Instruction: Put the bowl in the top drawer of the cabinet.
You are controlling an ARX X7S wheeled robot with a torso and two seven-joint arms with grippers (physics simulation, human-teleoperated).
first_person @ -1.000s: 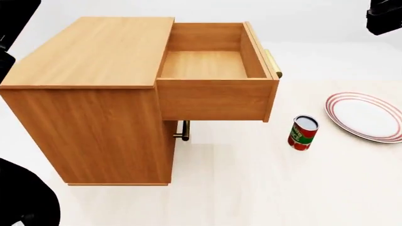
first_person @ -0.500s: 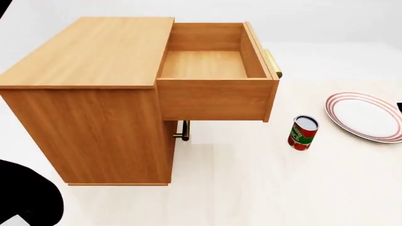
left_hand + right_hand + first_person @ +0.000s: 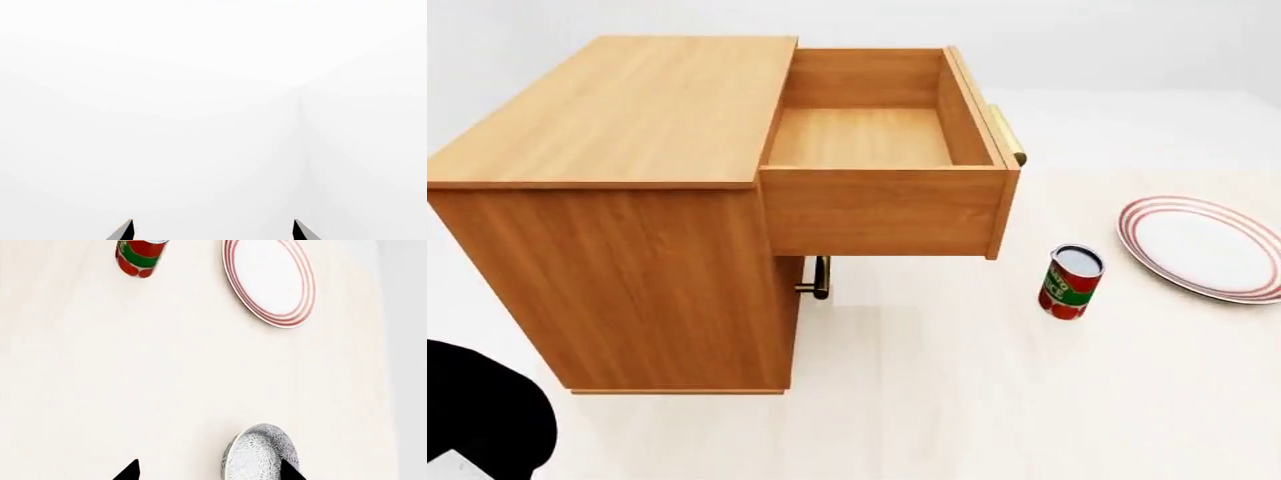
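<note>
The wood-grain cabinet (image 3: pixel 627 200) has its boxy top drawer (image 3: pixel 881 150) pulled out. Off to the right of the drawer's brass handle lies the speckled round bowl (image 3: pixel 260 452), under the spread-apart right gripper (image 3: pixel 208 471); the left gripper (image 3: pixel 212 231) is likewise spread

You see the cabinet (image 3: pixel 614 190) in orange-brown wood with a fine straight grain and a smooth, satin finish. The top drawer (image 3: pixel 885 205) wears the same wood, paler on its inner floor. Its bar handle (image 3: pixel 1006 137) looks like brushed brass, softly shiny; the lower drawer's handle (image 3: pixel 817 278) reads as darker metal. The can (image 3: pixel 1070 282) has a glossy red and green paper-like label and a pale metal lid. The plate (image 3: pixel 1201 247) looks like smooth glazed ceramic, white with red rings. The bowl (image 3: pixel 260 453) shows a glazed, speckled blue-grey surface. The floor (image 3: pixel 988 390) is pale, matt and faintly grained.
</note>
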